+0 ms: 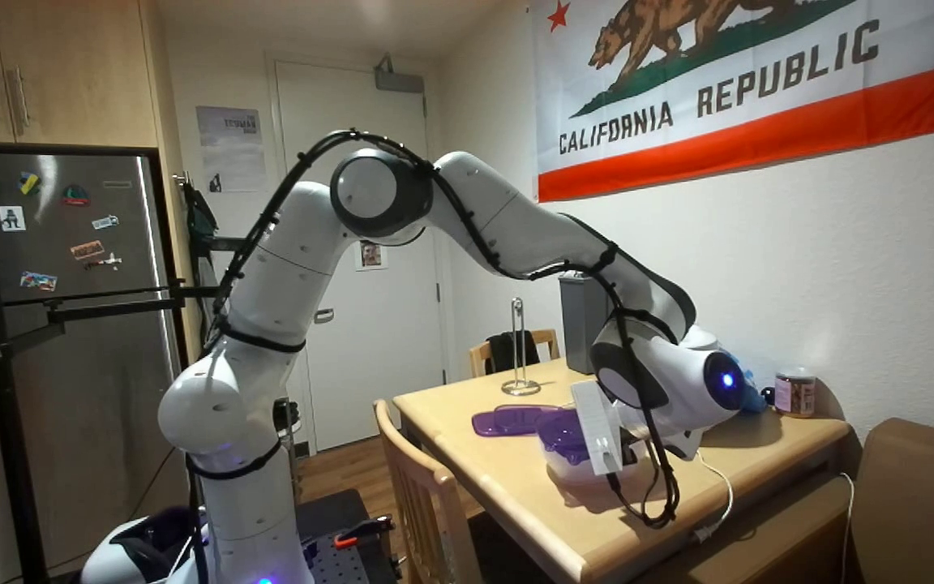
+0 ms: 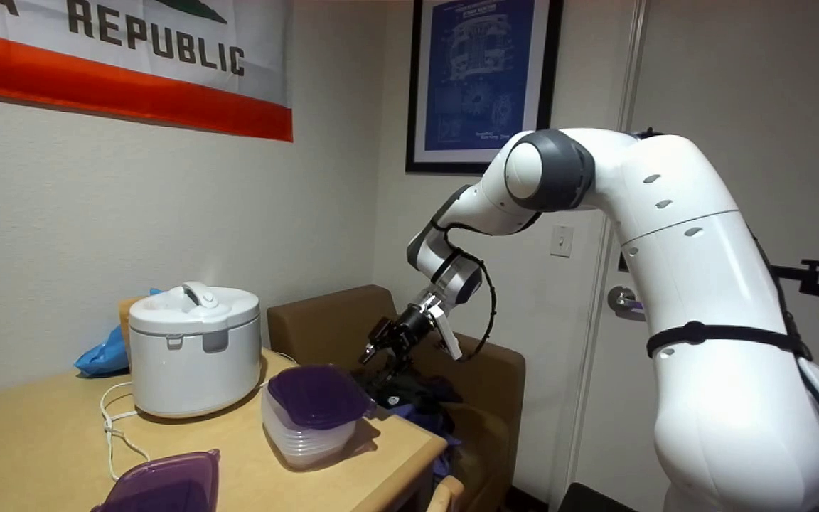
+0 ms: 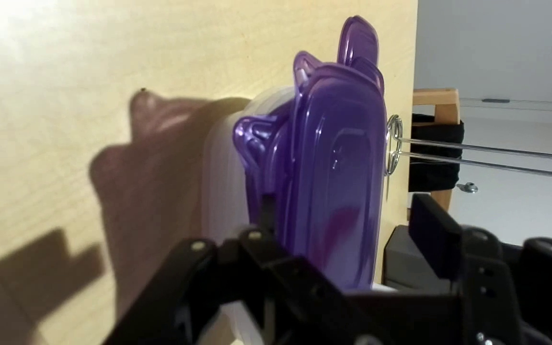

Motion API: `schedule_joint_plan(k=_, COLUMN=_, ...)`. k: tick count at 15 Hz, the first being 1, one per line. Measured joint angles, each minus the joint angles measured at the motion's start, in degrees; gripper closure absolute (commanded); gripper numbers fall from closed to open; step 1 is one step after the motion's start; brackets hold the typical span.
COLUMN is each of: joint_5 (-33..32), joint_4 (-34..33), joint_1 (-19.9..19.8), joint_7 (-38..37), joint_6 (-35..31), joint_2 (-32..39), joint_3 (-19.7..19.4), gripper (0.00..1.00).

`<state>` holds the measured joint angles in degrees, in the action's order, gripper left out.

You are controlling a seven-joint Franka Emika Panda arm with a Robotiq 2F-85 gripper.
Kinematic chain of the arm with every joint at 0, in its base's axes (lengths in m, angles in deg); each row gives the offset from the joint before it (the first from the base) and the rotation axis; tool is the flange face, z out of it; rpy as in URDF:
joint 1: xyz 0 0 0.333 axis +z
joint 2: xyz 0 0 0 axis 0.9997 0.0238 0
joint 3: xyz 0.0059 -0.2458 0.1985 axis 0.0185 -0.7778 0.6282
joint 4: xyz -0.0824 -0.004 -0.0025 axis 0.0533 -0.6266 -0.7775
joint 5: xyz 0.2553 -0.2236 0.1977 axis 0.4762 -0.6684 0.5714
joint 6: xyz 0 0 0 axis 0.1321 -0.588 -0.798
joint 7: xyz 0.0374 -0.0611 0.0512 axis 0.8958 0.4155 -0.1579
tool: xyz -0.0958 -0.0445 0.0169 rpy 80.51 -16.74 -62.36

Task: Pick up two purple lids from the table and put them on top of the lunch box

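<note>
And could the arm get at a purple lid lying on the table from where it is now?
Probably not straight ahead: the lunch box seems to stand between the open end effector and the purple lid on the table. Going up and over the box looks free.

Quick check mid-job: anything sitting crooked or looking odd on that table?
Yes: in an exterior view the top purple lid sits askew, overhanging one side of the lunch box. In the wrist view its corner tab is out of line with a lower tab, apparently another lid's. I see nothing spilled.
</note>
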<state>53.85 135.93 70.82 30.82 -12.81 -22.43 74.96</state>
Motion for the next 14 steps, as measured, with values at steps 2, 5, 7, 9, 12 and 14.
schedule_joint_plan(k=2, joint_5=-1.41, joint_4=2.17, joint_1=-0.5, joint_7=0.0, joint_6=-0.73, joint_2=-2.78, joint_3=-1.28, gripper=0.0)
schedule_joint_plan(k=5, joint_5=-2.85, joint_4=7.37, joint_1=-0.54, joint_7=0.0, joint_6=-3.5, joint_2=-8.61, joint_3=-2.69, gripper=0.0)
schedule_joint_plan(k=7, joint_5=-3.08, joint_4=11.57, joint_1=-0.03, joint_7=0.0, joint_6=-5.05, joint_2=-13.39, joint_3=-2.63, gripper=0.0)
schedule_joint_plan(k=9, joint_5=-3.4, joint_4=15.72, joint_1=1.52, joint_7=-0.13, joint_6=-6.64, joint_2=-18.39, joint_3=-2.04, gripper=0.0)
schedule_joint_plan(k=12, joint_5=-3.82, joint_4=20.47, joint_1=4.56, joint_7=-2.19, joint_6=-9.19, joint_2=-24.61, joint_3=0.14, gripper=0.0)
schedule_joint_plan(k=14, joint_5=-3.94, joint_4=22.41, joint_1=6.67, joint_7=-4.17, joint_6=-10.81, joint_2=-27.57, joint_3=2.05, gripper=0.0)
